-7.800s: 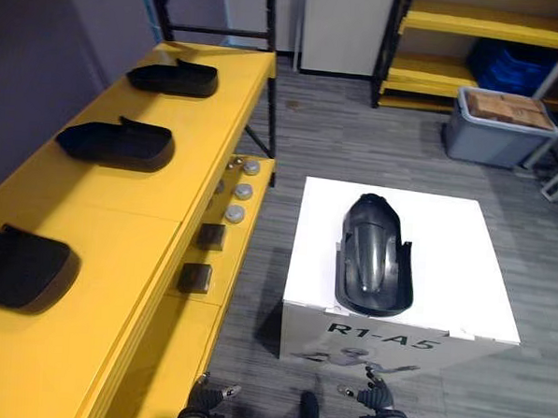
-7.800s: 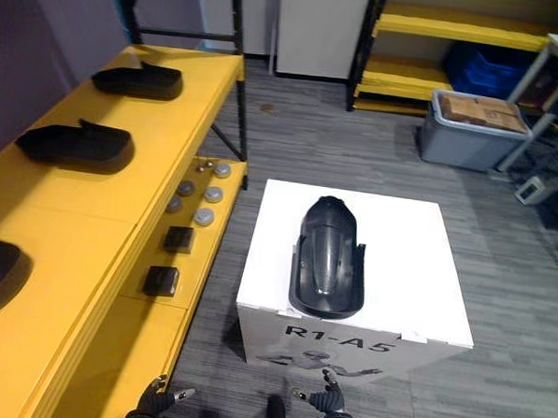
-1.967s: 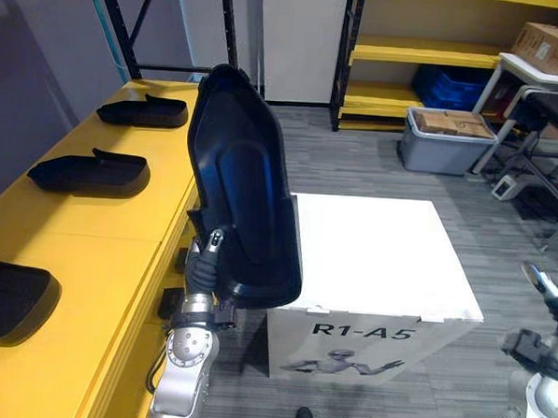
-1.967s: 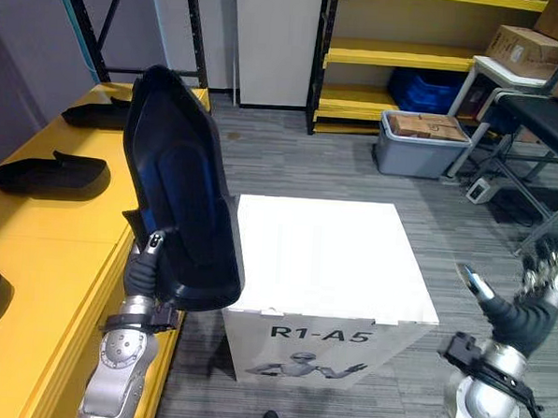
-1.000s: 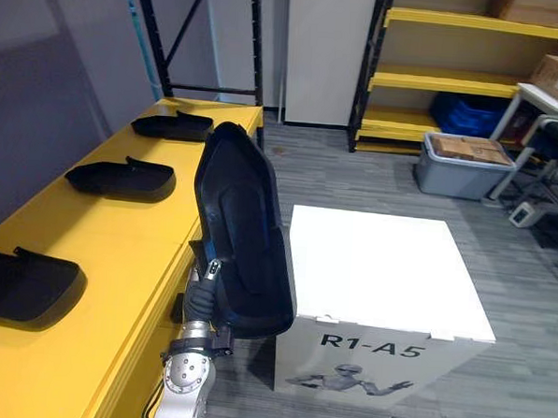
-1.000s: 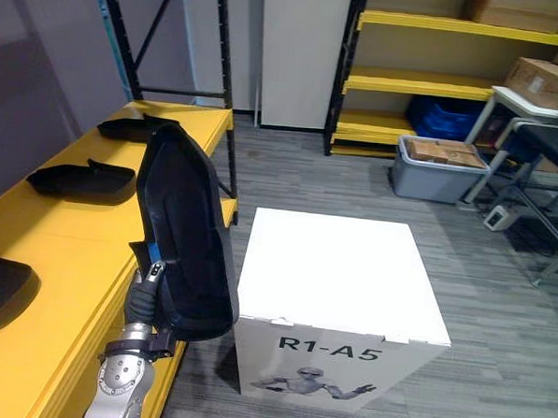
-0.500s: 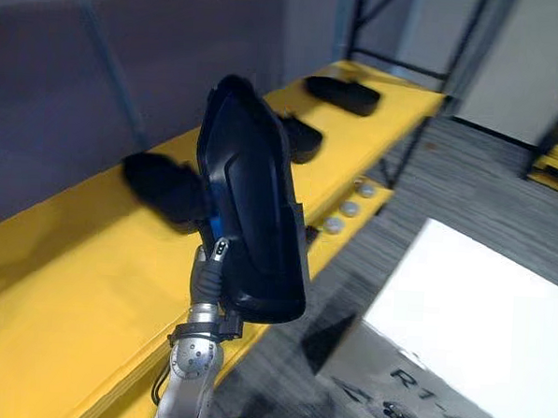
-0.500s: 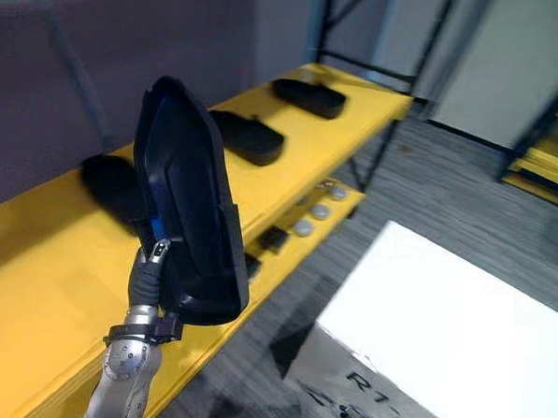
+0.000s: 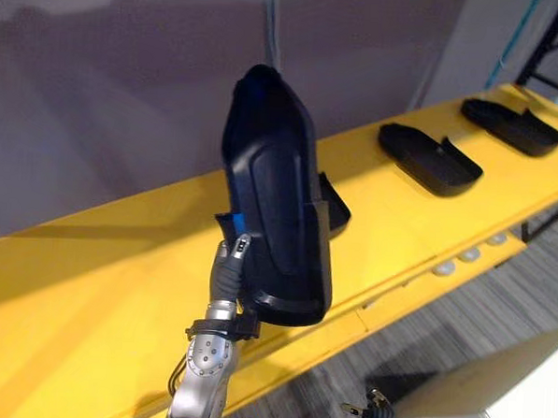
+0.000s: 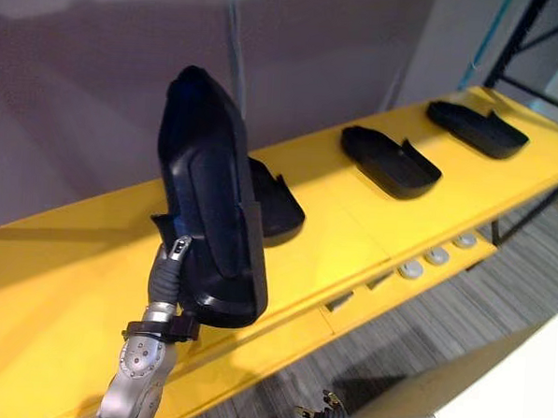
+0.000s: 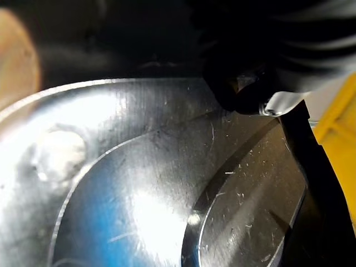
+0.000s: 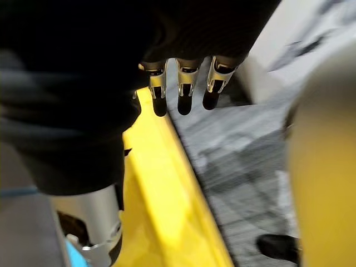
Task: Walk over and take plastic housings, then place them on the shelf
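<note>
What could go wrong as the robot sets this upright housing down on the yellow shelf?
1. The left robot hand grips the held housing only at its lower edge, upright and top-heavy; it may tip or slip.
2. A lying housing sits on the yellow shelf just behind it, so lowering here could strike it.

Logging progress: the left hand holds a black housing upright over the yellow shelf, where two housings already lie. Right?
No, three: the left eye view shows the nearest housing, the middle housing and the far housing on the yellow shelf. The left hand does hold the black housing upright over it.
</note>
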{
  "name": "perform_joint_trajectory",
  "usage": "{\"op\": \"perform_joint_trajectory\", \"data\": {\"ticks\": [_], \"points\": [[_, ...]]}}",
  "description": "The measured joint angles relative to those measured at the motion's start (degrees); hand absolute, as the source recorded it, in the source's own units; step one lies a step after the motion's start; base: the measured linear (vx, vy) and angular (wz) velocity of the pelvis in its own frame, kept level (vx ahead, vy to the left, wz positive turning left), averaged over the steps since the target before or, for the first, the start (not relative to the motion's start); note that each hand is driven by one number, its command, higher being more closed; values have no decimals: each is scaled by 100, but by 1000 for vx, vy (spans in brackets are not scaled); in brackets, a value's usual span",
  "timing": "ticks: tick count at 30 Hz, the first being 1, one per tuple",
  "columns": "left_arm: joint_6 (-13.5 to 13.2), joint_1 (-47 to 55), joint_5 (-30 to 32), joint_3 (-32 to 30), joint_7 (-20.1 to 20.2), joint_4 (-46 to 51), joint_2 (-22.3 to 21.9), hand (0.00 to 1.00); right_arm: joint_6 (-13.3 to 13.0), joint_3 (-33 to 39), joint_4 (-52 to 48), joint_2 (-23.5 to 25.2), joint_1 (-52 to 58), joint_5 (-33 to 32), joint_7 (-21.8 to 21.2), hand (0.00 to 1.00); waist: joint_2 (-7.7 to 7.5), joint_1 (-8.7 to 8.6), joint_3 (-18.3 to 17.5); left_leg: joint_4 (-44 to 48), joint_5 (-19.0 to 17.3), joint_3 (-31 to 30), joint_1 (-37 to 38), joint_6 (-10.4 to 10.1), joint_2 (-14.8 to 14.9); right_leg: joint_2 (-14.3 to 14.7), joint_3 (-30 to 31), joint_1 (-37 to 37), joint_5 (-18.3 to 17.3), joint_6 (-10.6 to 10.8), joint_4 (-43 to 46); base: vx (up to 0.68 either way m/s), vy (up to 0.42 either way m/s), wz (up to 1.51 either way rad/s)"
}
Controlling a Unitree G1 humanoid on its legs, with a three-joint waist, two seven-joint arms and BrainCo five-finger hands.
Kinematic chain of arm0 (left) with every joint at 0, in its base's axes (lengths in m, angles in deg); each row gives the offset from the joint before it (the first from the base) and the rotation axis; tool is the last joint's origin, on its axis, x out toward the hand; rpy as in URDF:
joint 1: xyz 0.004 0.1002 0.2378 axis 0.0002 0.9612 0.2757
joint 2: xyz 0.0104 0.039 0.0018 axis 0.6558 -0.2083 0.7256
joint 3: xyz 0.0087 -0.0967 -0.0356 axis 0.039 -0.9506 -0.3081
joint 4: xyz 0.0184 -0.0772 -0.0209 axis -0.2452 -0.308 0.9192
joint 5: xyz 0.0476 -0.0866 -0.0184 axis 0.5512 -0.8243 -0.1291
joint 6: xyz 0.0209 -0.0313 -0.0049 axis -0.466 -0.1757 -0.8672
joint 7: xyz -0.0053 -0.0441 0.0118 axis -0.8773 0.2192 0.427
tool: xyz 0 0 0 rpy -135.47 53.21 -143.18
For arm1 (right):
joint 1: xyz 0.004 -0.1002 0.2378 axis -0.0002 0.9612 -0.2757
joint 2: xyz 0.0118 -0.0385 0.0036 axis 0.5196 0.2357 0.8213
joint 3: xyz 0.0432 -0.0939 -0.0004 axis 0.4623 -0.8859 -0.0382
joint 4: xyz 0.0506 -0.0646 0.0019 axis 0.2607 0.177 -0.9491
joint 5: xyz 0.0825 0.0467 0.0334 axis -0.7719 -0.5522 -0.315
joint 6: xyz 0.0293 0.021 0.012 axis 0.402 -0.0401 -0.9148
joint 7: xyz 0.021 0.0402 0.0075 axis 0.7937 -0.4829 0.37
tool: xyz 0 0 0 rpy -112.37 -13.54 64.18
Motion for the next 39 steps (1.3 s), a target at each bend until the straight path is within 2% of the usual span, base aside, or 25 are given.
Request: {"op": "perform_joint_trajectory", "data": {"ticks": [1, 2, 3, 4, 6, 7, 8, 12, 16, 21, 23, 24, 25, 26, 27, 28, 29, 30, 31, 32, 34, 35, 37, 38, 39], "points": [[4, -121, 21, 9, -68, -105, 9, 100, -2, -22, -76, 17, 21, -1, 0, 0, -58, -43, -11, 30, -5, -283, -23, 7, -2, 726, 1211, -348, -683, 8, 338, 111, -42, 118], [4, -170, 22, 20, -128, -153, 7, 100, 2, -23, -140, 29, 48, -1, 4, 0, -96, -49, -13, 35, -5, -415, -12, 7, -28, 1041, 1698, -465, -922, 1, 402, 93, -83, 116], [4, -206, 19, 17, -208, -214, 6, 100, 0, -25, -268, 75, 151, -7, 11, 0, -174, -55, -45, 58, -6, -628, -5, 4, -108, 1559, 2409, -662, -1217, -3, 333, 83, -92, 113], [3, -207, 16, 24, -248, -218, 6, 100, -1, -21, -437, 131, 271, -30, 23, 0, -243, -92, -84, 167, -40, -850, -48, -43, -203, 1910, 2915, -742, -1315, 14, 13, 70, -146, 117], [-3, -222, 15, 69, -273, -211, -18, 100, -13, -27, -688, 233, 464, -169, 41, 0, -377, -121, -97, 587, -272, -1127, -237, -133, -404, 1954, 3074, -619, -1174, 6, -743, 29, -179, 116], [1, -197, 9, 95, -276, -210, -48, 100, -9, -30, -669, 237, 470, -188, 50, 0, -375, -75, -96, 739, -372, -1167, -276, -166, -390, 1940, 2971, -534, -1259, 4, -864, 26, -178, 112], [2, -181, 10, 228, -318, -187, -113, 100, -3, -32, -696, 238, 524, -257, 69, 0, -131, 61, -194, 1181, -603, -1150, -532, -275, -112, 2089, 2617, -344, -1190, -78, -1180, 39, -135, 71], [-9, -175, -3, 358, -321, -127, -174, 100, -16, -139, -906, 300, 612, -263, 82, 0, -138, 153, -222, 1245, -683, -1056, -520, -371, 178, 2230, 2228, 30, -1079, -193, -1590, 39, -113, 51], [-7, -51, 3, 351, -299, 18, -212, 100, -15, -105, -913, 360, 638, -265, 122, 0, -124, 151, -257, 1232, -669, -922, -540, -390, 248, 2231, 2111, 278, -942, -165, -1944, 89, 2, 13], [-1, 171, 4, 132, -245, 189, -224, 100, -15, -95, -891, 529, 693, -263, 130, 0, -325, 211, -294, 1265, -533, -513, -669, -602, 273, 2113, 1940, 369, -789, -141, -2256, 39, 49, 12], [-11, 185, 1, 62, -244, 267, -228, 100, -15, -89, -835, 507, 594, -251, 141, 0, -338, 189, -270, 1391, -724, 217, -747, -515, 594, 2053, 1790, 293, -730, -162, -2250, -54, 38, 16], [-11, 181, -2, 9, -245, 263, -227, 100, -14, -64, -666, 451, 447, -242, 160, 0, -325, 127, -272, 1735, -789, 538, -813, -488, 959, 2015, 1750, 262, -731, -165, -2219, -13, 33, 18], [-11, 180, -6, -34, -246, 197, -219, 100, -13, -21, -455, 370, 305, -239, 173, 0, -345, 51, -267, 1986, -801, 631, -784, -507, 1262, 1859, 1710, 246, -731, -163, -2178, -1, 65, 13], [-11, 179, -6, -35, -246, 154, -220, 100, -13, -14, -392, 317, 243, -239, 194, 0, -341, 6, -274, 2021, -800, 624, -746, -508, 1378, 1759, 1701, 215, -731, -161, -2156, 17, 245, 8], [-14, 177, -10, -26, -248, 70, -230, 100, -13, -15, -332, 188, 190, -237, 213, 0, -281, -75, -314, 1906, -779, 613, -639, -512, 1607, 1587, 1691, 154, -725, -129, -2164, 38, 378, 13], [-16, 145, -10, 2, -250, -26, -267, 100, -13, 14, -304, 74, 183, -229, 217, 0, -130, -184, -389, 1539, -555, 614, -527, -425, 1829, 1471, 1663, 85, -681, -14, -2171, 52, 445, 19], [-17, 113, -14, 25, -256, -84, -293, 100, -14, 74, -291, 26, 179, -220, 217, 0, -35, -238, -433, 1235, -350, 552, -456, -618, 1887, 1411, 1635, 35, -654, 92, -2184, 69, 380, 38], [-18, -14, -52, 82, -275, -238, -276, 100, -4, 224, -128, 1, 162, -214, 231, 0, 33, -358, -494, 806, -431, 484, -370, -1016, 1635, 1210, 1518, 45, -500, 373, -2364, 46, 426, 51], [-17, -134, -116, 80, -317, -366, -242, 100, -3, 271, -17, 86, 152, -214, 234, 0, -62, -425, -457, 626, -394, 467, -369, -1081, 1413, 1009, 1422, 104, -284, 421, -2553, 2, 578, 47], [-17, -232, -236, 62, -403, -505, -145, 100, -3, 435, 96, 181, 132, -242, 222, 0, -119, -407, -416, 614, -375, 466, -421, -1066, 1233, 857, 1252, 172, 128, 436, -2848, -18, 529, 29], [-18, -303, -233, 78, -407, -584, -32, 100, -4, 442, 125, 191, 118, -243, 226, 0, -128, -408, -419, 790, -385, 440, -590, -1054, 1172, 796, 1130, 186, 432, 522, -2984, -48, 290, 19], [-19, -459, -230, 86, -400, -644, 35, 100, -7, 440, 127, 189, 74, -245, 241, 0, -114, -418, -368, 1119, -486, 299, -867, -945, 1169, 788, 1040, 146, 696, 596, -3029, -78, 232, 30], [-21, -640, -231, 84, -399, -690, 74, 100, -5, 425, 139, 199, 12, -240, 243, 0, -123, -383, -281, 1411, -644, 281, -1081, -884, 1164, 795, 1098, 78, 758, 592, -2989, -122, 242, 5], [-31, -699, -229, 77, -401, -700, 126, 100, 0, 396, 151, 206, -62, -240, 243, 0, -133, -269, -242, 1601, -753, 406, -1179, -838, 1180, 792, 1271, -188, 777, 570, -2786, -144, 208, -38], [-30, -682, -224, 83, -401, -701, 122, 100, 3, 351, 128, 198, -63, -241, 244, 0, -129, -252, -232, 1640, -785, 477, -1189, -793, 1179, 783, 1324, -299, 803, 532, -2661, -181, 226, -52]]}}
